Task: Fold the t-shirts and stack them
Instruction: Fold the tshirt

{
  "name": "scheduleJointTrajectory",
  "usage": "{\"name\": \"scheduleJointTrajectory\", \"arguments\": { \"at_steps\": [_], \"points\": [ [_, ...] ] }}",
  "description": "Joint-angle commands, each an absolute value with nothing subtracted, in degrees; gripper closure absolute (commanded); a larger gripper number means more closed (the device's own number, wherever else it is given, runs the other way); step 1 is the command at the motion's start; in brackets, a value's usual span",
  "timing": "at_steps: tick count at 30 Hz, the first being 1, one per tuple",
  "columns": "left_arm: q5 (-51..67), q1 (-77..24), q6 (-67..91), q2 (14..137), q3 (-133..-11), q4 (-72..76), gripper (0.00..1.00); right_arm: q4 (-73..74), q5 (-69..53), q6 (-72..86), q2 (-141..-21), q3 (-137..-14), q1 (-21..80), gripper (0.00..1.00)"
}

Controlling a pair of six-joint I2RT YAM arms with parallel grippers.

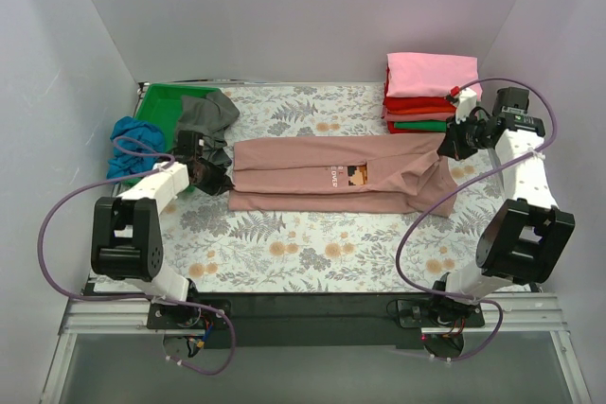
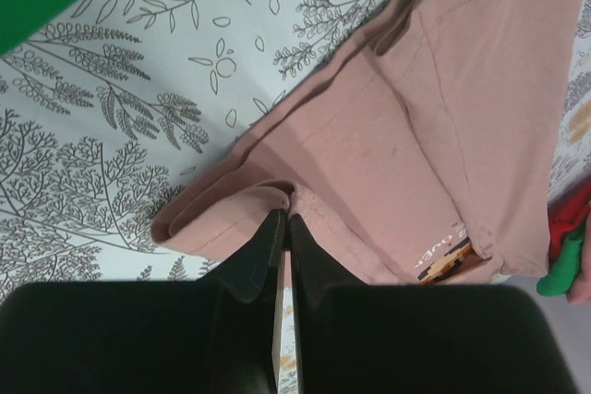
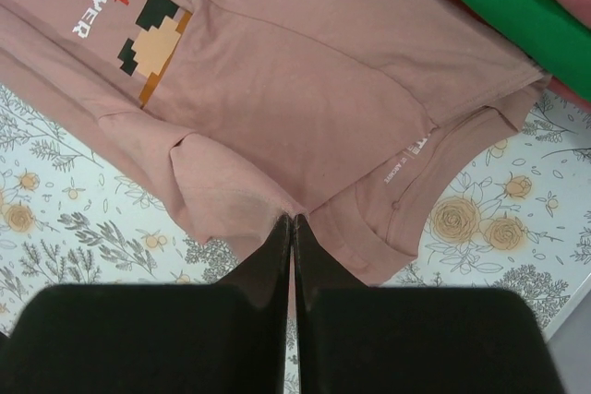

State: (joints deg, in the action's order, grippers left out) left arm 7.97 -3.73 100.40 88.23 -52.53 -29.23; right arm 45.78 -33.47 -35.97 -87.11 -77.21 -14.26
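Observation:
A dusty-pink t-shirt (image 1: 331, 175) with a pixel chest graphic lies folded lengthwise across the middle of the table. My left gripper (image 1: 210, 177) is shut on its hem end (image 2: 277, 196) at the left. My right gripper (image 1: 453, 146) is shut on its collar end (image 3: 277, 200) at the right. A stack of folded tees (image 1: 426, 92), pink on top, then red and green, stands at the back right. A grey tee (image 1: 208, 113) and a blue tee (image 1: 128, 144) lie crumpled at the left.
A green plastic tray (image 1: 161, 106) sits at the back left under the grey tee. The floral table covering (image 1: 312, 248) spans the table. White walls close in on three sides. Purple cables loop beside both arms.

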Motion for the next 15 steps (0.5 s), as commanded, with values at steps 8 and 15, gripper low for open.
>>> {"name": "scheduleJointTrajectory", "arguments": {
  "at_steps": [8,15],
  "points": [
    [7.1,-3.1,99.5,93.5,-58.0,-28.8,1.00,40.3,-35.0,-32.2,-91.8,-82.4,-14.2,0.99],
    [7.1,-3.1,99.1,95.8,-59.8,-28.9,1.00,38.9,-34.4,-30.9,-93.6,-83.1,-14.1,0.99]
  ]
}}
